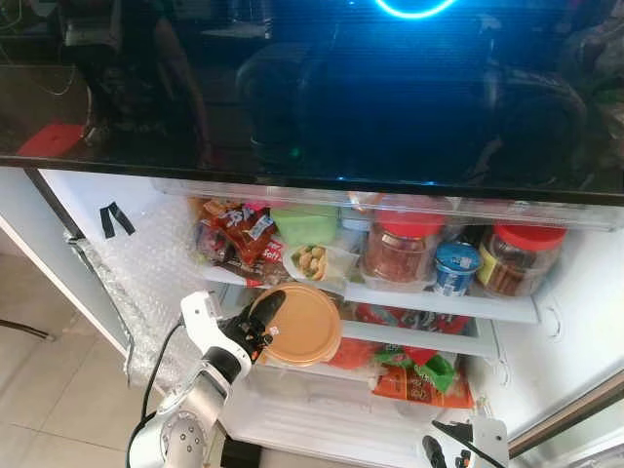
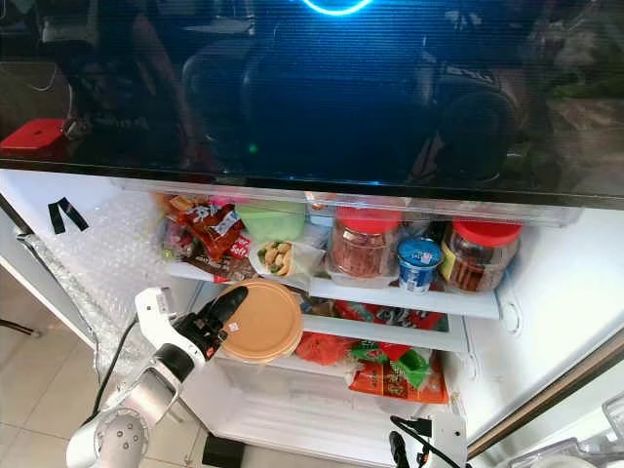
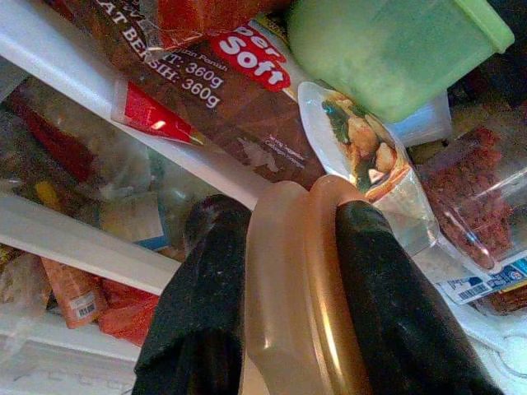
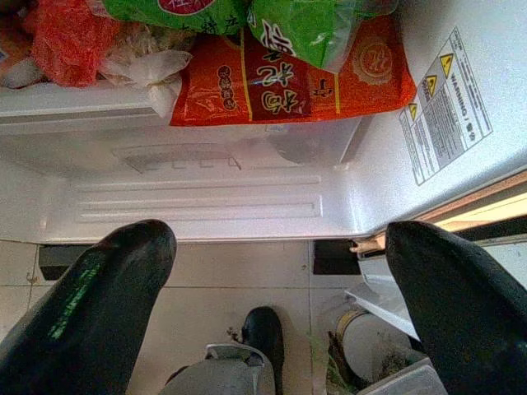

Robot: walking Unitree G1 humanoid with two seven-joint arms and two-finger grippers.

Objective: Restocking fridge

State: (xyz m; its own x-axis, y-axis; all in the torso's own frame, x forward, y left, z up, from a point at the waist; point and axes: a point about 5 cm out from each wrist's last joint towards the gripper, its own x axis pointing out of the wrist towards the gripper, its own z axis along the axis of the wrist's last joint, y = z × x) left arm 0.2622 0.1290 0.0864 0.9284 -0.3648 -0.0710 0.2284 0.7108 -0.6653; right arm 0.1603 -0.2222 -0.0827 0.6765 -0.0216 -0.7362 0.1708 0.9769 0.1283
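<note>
Left gripper clamps one orange container, frame centre, arm angled up; two red-lidded jars upper right. Right gripper open.

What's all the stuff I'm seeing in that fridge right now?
Round container: one, orange-brown, held before the middle shelf.
Jars: two, red lids, top shelf right.
Cup: one, blue, between the jars.
Green box: one, top shelf, centre.
Snack bags: several, red and brown, top shelf left.
Food pouch: one, clear, front of top shelf.
Packets: several, orange, red and green, lower shelf.
Left gripper: shut on the round container.
Right gripper: open, low by the fridge bottom.
</note>
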